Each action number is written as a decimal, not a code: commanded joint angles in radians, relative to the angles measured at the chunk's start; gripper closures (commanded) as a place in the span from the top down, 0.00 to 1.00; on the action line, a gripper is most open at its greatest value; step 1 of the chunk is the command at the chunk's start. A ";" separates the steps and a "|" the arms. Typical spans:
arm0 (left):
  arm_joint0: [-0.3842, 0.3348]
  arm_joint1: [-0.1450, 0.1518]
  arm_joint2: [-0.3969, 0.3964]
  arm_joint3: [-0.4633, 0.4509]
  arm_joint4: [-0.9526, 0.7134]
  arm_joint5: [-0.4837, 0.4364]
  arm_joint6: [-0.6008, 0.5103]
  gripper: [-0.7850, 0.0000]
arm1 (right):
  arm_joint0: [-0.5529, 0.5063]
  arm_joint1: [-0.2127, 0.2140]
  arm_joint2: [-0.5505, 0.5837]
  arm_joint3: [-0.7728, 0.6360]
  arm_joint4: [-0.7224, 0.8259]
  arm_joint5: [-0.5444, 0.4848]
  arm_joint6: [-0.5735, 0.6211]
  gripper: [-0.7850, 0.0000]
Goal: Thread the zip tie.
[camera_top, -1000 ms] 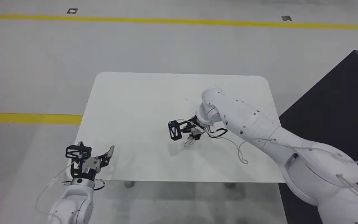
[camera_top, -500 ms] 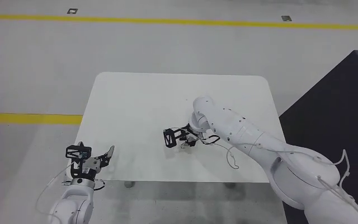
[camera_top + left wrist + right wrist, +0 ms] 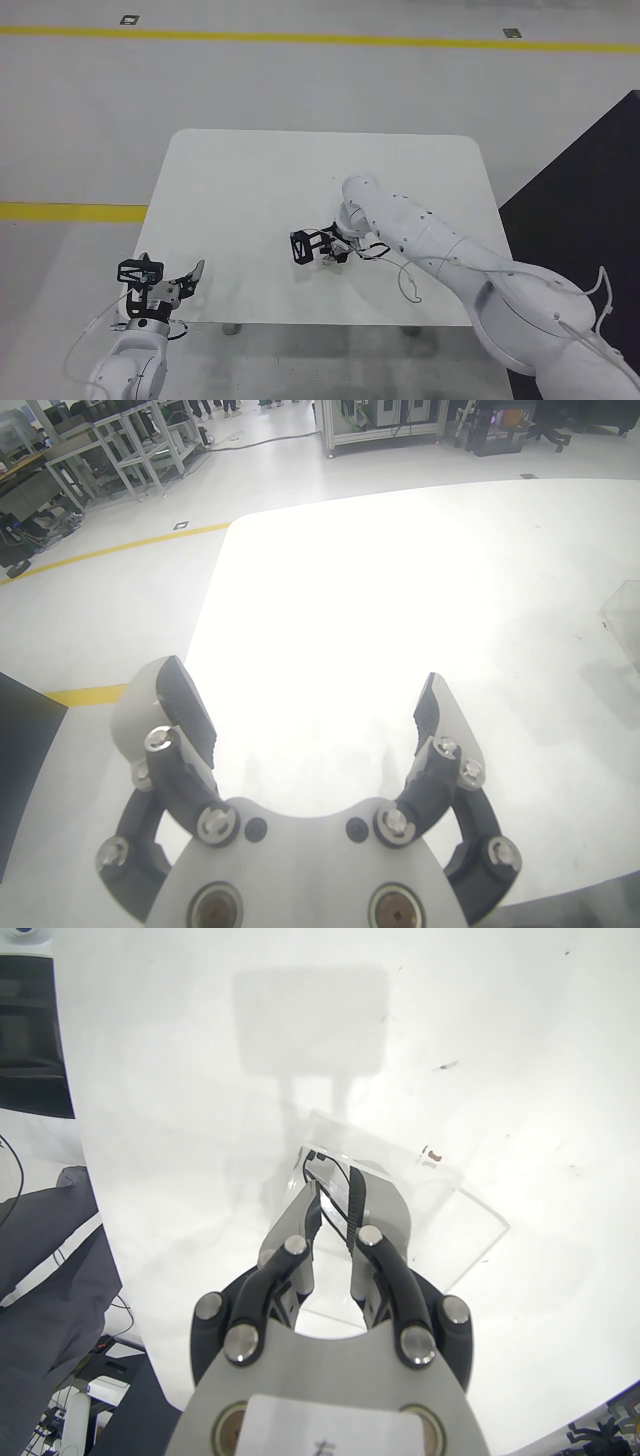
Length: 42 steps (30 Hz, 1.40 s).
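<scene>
Black tie (image 3: 330,1210) between right tool's (image 3: 335,1179) barely parted jaws, in clear box (image 3: 440,1183): pickup underway; next, pinch. Left tool (image 3: 302,672) wide open, empty.

Table (image 3: 250,170): was plain white, with a few small dark specks.
Floor (image 3: 300,90): was pale grey around the table.
Stripes (image 3: 300,38): were yellow, one beyond the table's far edge.
Zip tie (image 3: 340,1168): was black.
Box (image 3: 450,1193): was clear, on the table.
Left gripper (image 3: 305,685): had silver-grey fingers, black ribbed pads and black links.
Right gripper (image 3: 332,1183): had the same colours.
</scene>
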 commanded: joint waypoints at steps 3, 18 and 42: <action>0.000 0.000 0.000 0.000 0.000 0.000 0.000 1.00 | 0.001 -0.009 0.000 0.015 -0.005 0.000 0.000 0.13; 0.000 0.000 0.000 0.000 0.000 0.000 0.000 1.00 | 0.009 -0.035 0.000 0.043 -0.027 0.000 0.000 0.00; 0.000 0.000 0.000 0.000 0.000 0.000 0.000 1.00 | 0.046 0.115 0.000 -0.189 0.054 0.000 0.000 0.13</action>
